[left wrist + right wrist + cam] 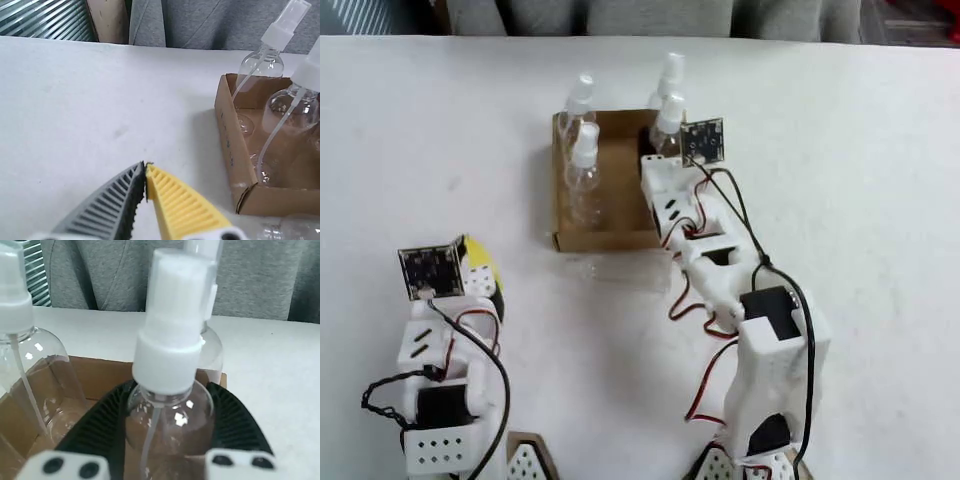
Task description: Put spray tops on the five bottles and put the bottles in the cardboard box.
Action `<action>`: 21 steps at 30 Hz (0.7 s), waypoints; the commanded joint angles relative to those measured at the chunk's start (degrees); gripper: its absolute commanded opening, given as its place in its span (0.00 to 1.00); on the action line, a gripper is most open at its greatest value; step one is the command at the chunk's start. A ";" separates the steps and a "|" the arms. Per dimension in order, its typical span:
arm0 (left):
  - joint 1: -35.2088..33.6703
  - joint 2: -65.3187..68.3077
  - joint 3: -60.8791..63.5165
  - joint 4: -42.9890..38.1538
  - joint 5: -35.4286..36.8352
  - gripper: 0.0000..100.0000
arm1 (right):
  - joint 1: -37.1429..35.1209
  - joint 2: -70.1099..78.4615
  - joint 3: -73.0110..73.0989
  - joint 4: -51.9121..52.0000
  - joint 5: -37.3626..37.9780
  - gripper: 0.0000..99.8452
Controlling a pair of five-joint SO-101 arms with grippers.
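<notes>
**Entry: desk (440, 120) contents, listed outward from the cardboard box (558, 180)**

1. Left claw (145, 168): the grey and yellow fingers are pressed together at the tips and nothing is held. It is placed over bare desk, well to the near left of the cardboard box.
2. Lying bottle (620, 270): clear, laid on its side on the desk just in front of the box's near wall. Whether a top is fitted cannot be told.
3. Cardboard box: shallow and open-topped, set on the desk.
4. Near-left bottle (583, 172): stood upright inside the box against its left wall, with a white spray top (586, 142) fitted.
5. Right claw (170, 390): the black fingers are closed round the body of the gripped bottle (170, 355), one on each side, at the box's right side.
6. Gripped bottle: clear and upright, with a top fitted, held within the box by its right wall. Whether its base rests on the box floor cannot be told.
7. Far-left bottle (578, 105): upright at the box's far-left corner, with a top fitted.
8. Rear bottle (670, 75): upright with a top fitted, just behind the gripped bottle at the box's far-right corner. Whether it stands inside the far wall or beyond it cannot be told
</notes>
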 commanded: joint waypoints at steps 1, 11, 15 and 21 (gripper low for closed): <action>-1.19 -0.84 -0.09 -1.58 -0.62 0.02 | -0.31 -0.57 0.79 0.75 0.88 0.12; -1.19 -0.84 -0.09 -1.58 -0.62 0.02 | -0.40 -5.23 4.57 0.75 0.79 0.12; -1.19 -0.84 -0.09 -1.58 -0.62 0.02 | -0.40 -5.76 5.19 0.84 0.79 0.14; -1.19 -0.84 -0.09 -1.58 -0.62 0.02 | -1.10 -5.76 5.27 4.26 0.62 0.27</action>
